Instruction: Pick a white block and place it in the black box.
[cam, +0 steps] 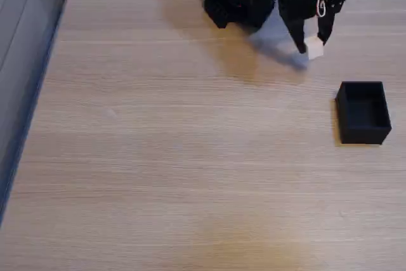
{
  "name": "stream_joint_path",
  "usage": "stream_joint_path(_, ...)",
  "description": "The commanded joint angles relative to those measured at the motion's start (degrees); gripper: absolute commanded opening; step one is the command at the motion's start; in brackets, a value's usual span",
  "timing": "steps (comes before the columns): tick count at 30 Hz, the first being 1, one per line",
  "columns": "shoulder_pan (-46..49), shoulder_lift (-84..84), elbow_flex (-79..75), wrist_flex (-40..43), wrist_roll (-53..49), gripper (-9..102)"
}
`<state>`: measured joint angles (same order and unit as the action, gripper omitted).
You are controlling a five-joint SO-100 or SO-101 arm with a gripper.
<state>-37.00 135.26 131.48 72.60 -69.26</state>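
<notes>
Item: my gripper, black, two-fingered, at the far edge of the table in the fixed view, pointing down. State: my jaws are closed on the white block, which sits pinched at the very tip between them. Whether the cube is clear of the tabletop I cannot tell for certain; a soft grey shadow just to its left suggests that it is raised a little.

Item: white block, a tiny plain cube, no long axis to mind, about as wide as my fingertip.

Item: black box, matte, square, thin-walled, lidless, standing on the wooden table near its right edge in this view. Interior appears empty, though dark.

Relation that matters: the box lies nearer the camera than my jaws and somewhat to the right in this view, apart from the cube, with bare table between them.

Judgement: pick appears done; carry and release remain. The next move calls for travel toward the camera and rightward, keeping the cube above the near wall, then centring over the opening.
</notes>
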Motion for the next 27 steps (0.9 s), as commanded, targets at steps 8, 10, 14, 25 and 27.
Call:
stream_joint_path(8,-8.3,-13.4,-22.0,-4.2,0.1,0)
stream_joint_path(10,-8.3,-17.5,-25.5,-5.5,-0.3,0)
stream_joint_path(14,-5.7,-24.6,-29.8,-9.5,-2.4,0)
stream_joint_path(25,3.4,-34.3,-30.0,-18.4,-8.1,1)
stream_joint_path(27,3.7,-34.5,-30.0,-18.4,-8.0,2)
